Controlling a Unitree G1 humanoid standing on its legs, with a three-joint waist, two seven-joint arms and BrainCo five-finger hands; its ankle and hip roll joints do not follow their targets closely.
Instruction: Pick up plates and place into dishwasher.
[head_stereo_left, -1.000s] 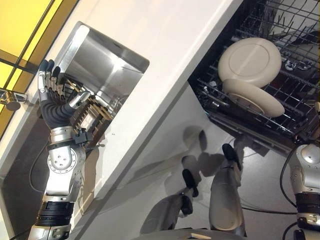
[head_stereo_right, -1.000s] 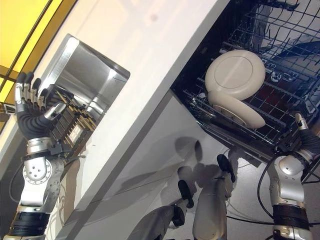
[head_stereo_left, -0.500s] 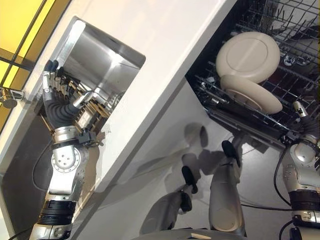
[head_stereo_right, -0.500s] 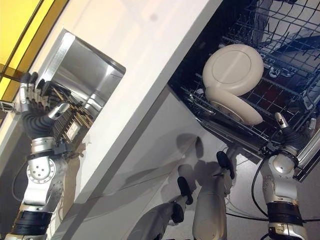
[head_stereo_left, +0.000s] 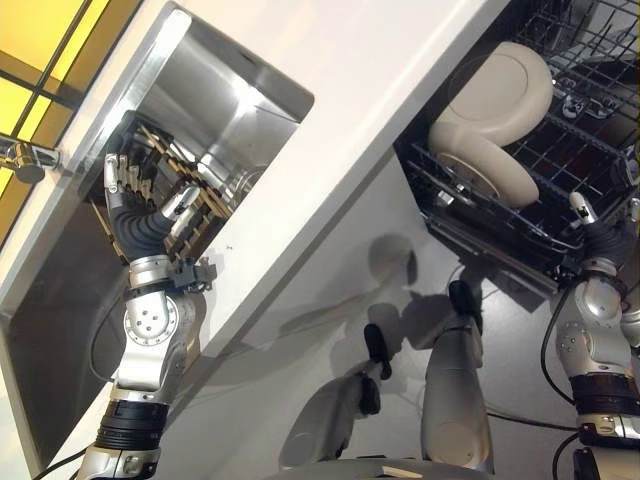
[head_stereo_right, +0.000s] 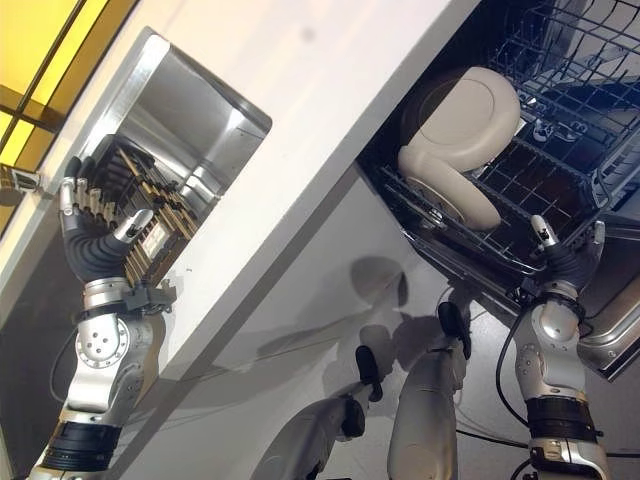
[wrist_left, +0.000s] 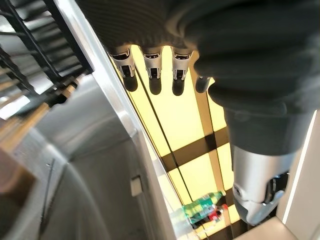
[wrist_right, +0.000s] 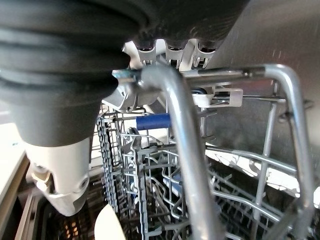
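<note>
Two cream plates stand in the dishwasher's lower rack (head_stereo_left: 500, 232): one upright plate (head_stereo_left: 508, 85) and a second plate (head_stereo_left: 484, 166) leaning in front of it. My right hand (head_stereo_right: 561, 262) is at the rack's front rim, fingers straight and spread, with a wire rail (wrist_right: 182, 150) just before it. My left hand (head_stereo_left: 139, 214) is raised in the steel sink (head_stereo_left: 225, 95), above a slatted dish rack (head_stereo_left: 190, 195), fingers (wrist_left: 152, 67) straight and holding nothing. I see no plate in that rack.
A white counter (head_stereo_left: 350, 90) runs between the sink and the open dishwasher. A faucet (head_stereo_left: 24, 157) sticks out at the sink's far side, below a yellow window. The upper wire basket (head_stereo_right: 570, 60) sits above the plates.
The camera has shifted. My left hand has come down a little, still above the slatted rack. My right hand has moved from the lower right to the dishwasher rack's front rim.
</note>
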